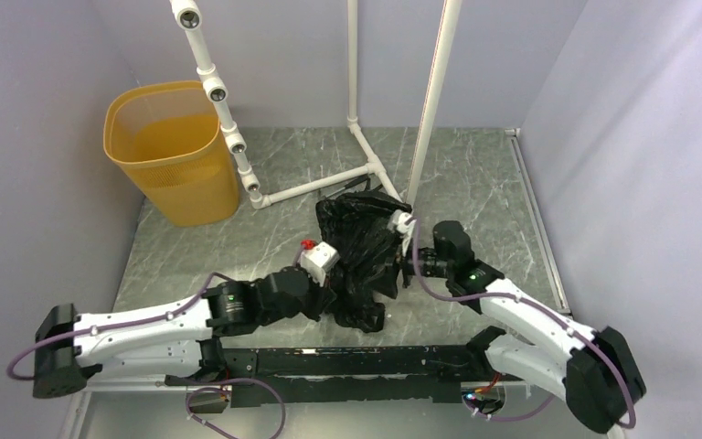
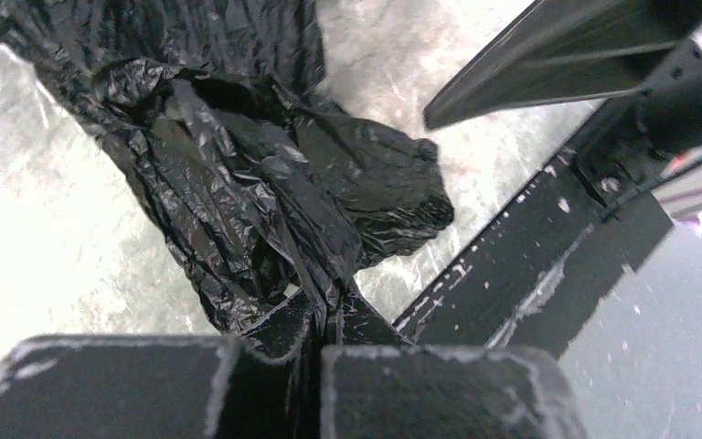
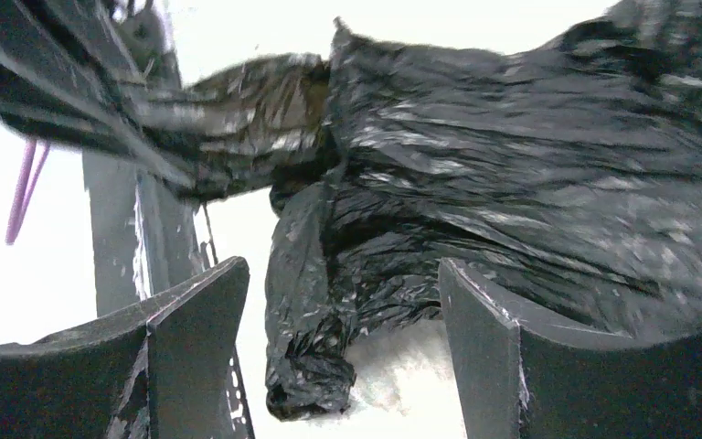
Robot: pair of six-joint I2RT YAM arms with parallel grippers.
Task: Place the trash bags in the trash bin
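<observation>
Grey marbled tabletop (image 1: 475,174), lavender walls. Left gripper (image 2: 315,334) is clamped on a fold of the black trash bag (image 2: 265,192), apparently to lift it. Right gripper (image 3: 340,274) is spread, straddling the bag's opposite side, gripping nothing. Trash bin (image 1: 192,187) stands well beyond the left gripper.

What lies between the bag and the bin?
In the top view, a white pipe frame crosses otherwise bare table between bag and bin.
</observation>
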